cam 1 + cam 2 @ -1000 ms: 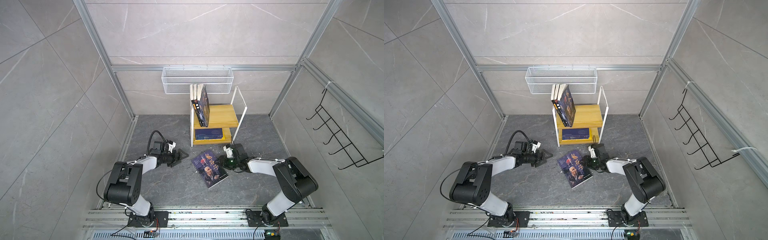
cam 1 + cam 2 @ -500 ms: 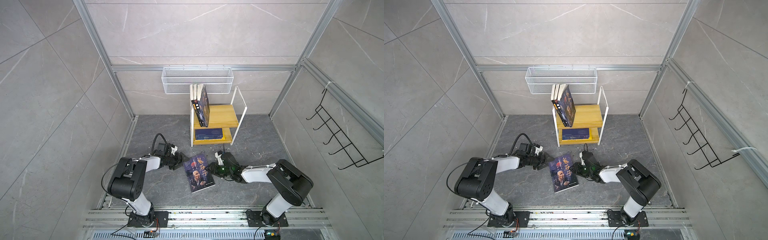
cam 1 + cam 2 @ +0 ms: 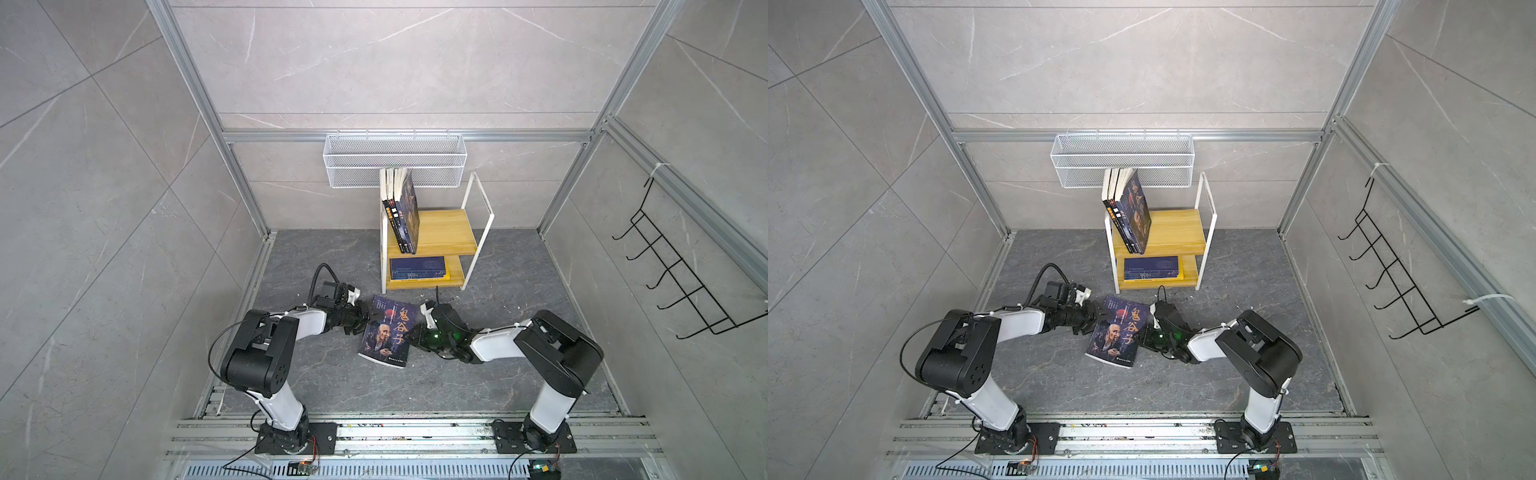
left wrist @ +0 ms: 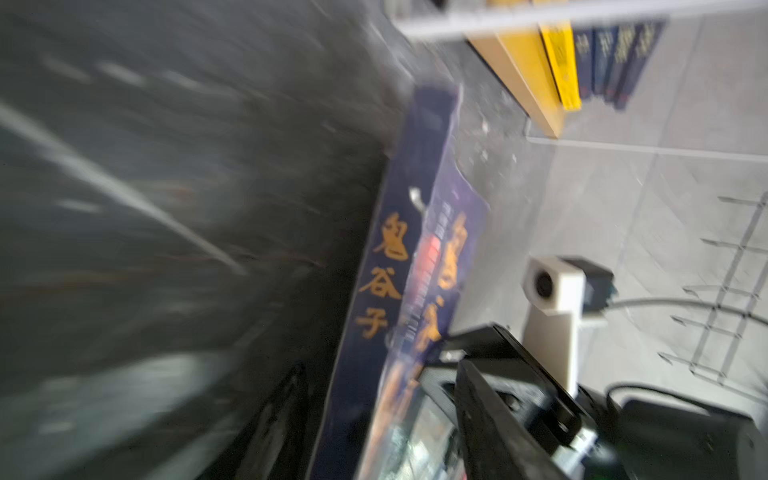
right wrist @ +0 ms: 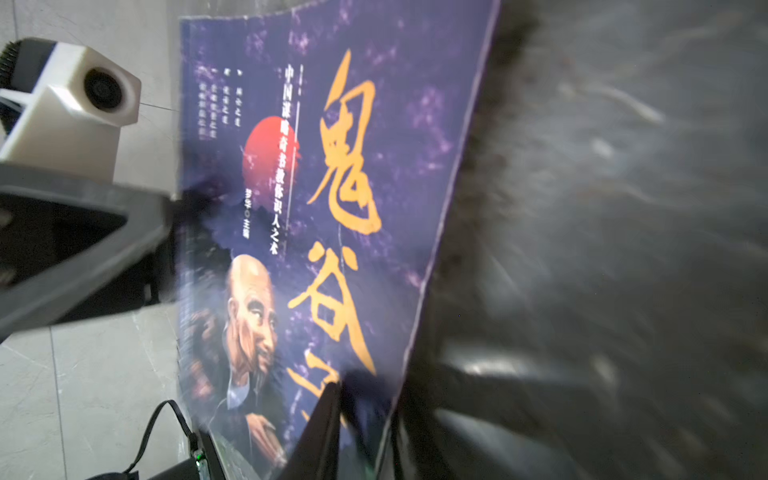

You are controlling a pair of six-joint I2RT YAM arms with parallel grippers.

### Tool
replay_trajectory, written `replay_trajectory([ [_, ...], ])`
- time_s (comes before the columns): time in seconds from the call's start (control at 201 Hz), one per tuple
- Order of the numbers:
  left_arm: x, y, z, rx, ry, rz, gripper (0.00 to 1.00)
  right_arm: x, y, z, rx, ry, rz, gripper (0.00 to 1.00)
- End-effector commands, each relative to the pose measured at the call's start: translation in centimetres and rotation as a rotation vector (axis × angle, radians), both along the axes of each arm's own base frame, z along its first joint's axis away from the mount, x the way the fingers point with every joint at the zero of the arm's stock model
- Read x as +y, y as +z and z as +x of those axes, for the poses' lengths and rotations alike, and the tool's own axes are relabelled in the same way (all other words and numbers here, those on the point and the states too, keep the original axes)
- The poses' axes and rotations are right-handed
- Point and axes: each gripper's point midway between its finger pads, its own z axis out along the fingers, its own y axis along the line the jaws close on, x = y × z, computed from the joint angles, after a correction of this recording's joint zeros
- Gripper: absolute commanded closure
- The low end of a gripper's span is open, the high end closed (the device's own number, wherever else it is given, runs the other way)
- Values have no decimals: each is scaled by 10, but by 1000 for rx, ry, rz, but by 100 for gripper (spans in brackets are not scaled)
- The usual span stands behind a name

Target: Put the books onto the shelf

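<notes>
Right claw (image 3: 410, 332) seemingly pinches the right edge of the glossy navy paperback (image 3: 387, 332) on the grey stone surface (image 3: 332, 374); left claw (image 3: 364, 322) straddles its spine (image 4: 376, 286), grip unclear. Only the left wrist view shows the spine's orange lettering.

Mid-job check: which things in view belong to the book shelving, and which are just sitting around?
Part of the job:
- floor book, lying between both arms
- upright books on the shelf's top board
- flat books on its lower board
- shelf

Just there:
- white mesh basket on the back wall
- black hook rack on the side wall
</notes>
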Motion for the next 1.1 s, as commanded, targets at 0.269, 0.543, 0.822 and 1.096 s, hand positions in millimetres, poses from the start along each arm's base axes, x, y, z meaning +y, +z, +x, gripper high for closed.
replay_trajectory([
  [0.269,-24,37,-25,-1,-111,-110,69,-40,-74,-45,193,43,-278,72],
  [0.543,-17,54,-26,-56,-114,-109,100,-66,-27,-35,5,41,-381,64],
  [0.822,-10,114,-23,-226,-176,-258,100,-64,48,-26,-205,-21,-215,50],
  [1.096,-2,169,-31,-397,-278,-367,100,-37,153,-21,-351,-10,58,37],
])
